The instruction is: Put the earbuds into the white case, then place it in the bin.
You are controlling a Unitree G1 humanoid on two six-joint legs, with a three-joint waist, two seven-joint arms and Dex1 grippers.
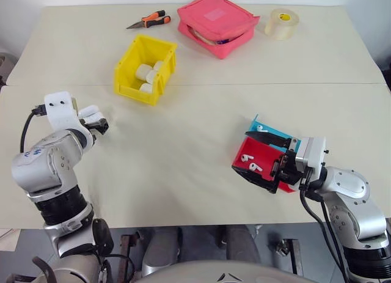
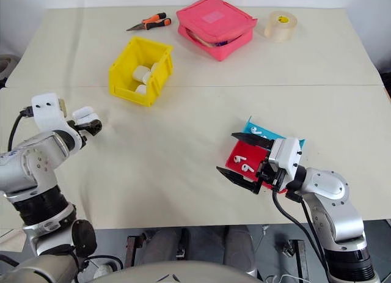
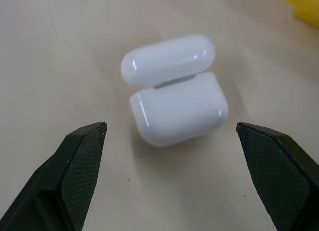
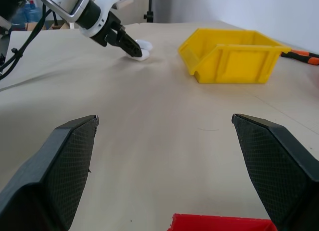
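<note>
both end effectors wide open, empty

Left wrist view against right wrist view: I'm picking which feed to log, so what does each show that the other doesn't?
Left wrist: the white case up close, lid raised, resting on the table between open fingers.
Right wrist: the whole bin, the left gripper from outside, a red tray edge.
Both: the case, the table, some yellow bin.

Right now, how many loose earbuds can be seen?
3: two earbuds in the red compartment of the tray, one in its blue compartment. More may be hidden behind the right gripper.
</note>
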